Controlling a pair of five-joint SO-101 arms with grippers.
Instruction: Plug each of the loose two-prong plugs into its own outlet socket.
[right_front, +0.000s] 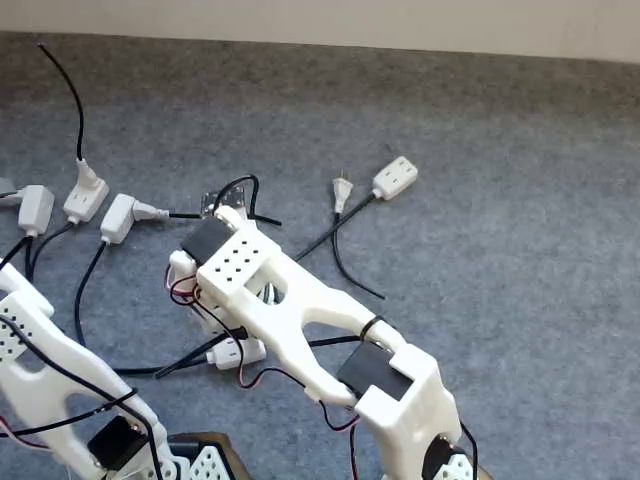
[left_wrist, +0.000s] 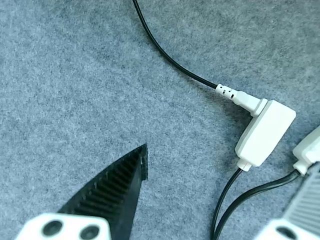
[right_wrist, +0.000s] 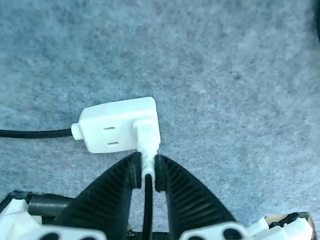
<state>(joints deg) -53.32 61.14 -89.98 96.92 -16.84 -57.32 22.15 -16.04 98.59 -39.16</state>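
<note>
High view: the right arm lies across the middle of the grey mat, and its wrist covers its own fingertips, so the grip cannot be judged here. A loose plug lies beyond it, prongs pointing away from the arms. Just beside it is a far socket block with nothing seen plugged in, and the right arm is plainly the nearer of the two. A cluster of white blocks lies close to the left arm; which of them are mated is hard to make out. Another white block is half hidden under the right arm. Left wrist view: the left gripper stands wide and holds nothing. A mated block lies ahead, off the line of the gap, with a seated plug apparently entered at one end. A further white body is cut off at the frame edge. Right wrist view: the right gripper is clamped on the neck of a held plug, whose cord runs back between the fingers. The plug's long axis follows the fingers and meets the near socket block square across that block's length. Any further move looks to be a straight push along the fingers. The prongs are hidden, so full seating cannot be confirmed.
</note>
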